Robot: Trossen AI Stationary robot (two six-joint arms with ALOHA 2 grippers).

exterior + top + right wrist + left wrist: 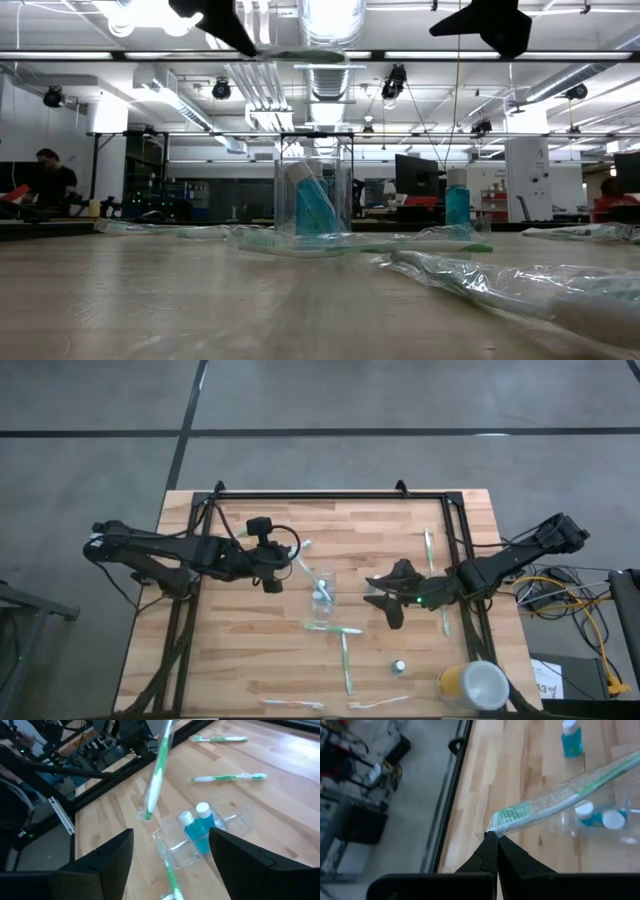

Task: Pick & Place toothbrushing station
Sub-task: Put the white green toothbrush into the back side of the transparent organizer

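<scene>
A small clear cup (pixel 322 590) stands mid-table with two blue, white-capped tubes inside (pixel 197 827). A third tube (pixel 399 667) stands on its base nearer the front edge. My left gripper (pixel 272 575), left of the cup, is shut on a wrapped white-and-green toothbrush (pixel 560 795) that reaches out over the cup. My right gripper (pixel 385 602) hovers open and empty just right of the cup; its fingers frame the cup in the right wrist view (pixel 170 865). Several more toothbrushes lie flat on the table (pixel 333 628). My left gripper pinches the very end of the toothbrush's clear wrapper (pixel 494 829), at the thick green-and-white end, between its two fingertips. The brush runs off at a slant from the fingers. It is lifted clear of the table, and its free end (pixel 148 812) is above the cup's rim.
A larger yellow cup with a white top (pixel 475 685) stands at the front right corner. Loose toothbrushes lie at the back right (pixel 430 550), centre front (pixel 346 660) and along the front edge (pixel 292 704). A black frame (pixel 330 495) borders the table's far side.
</scene>
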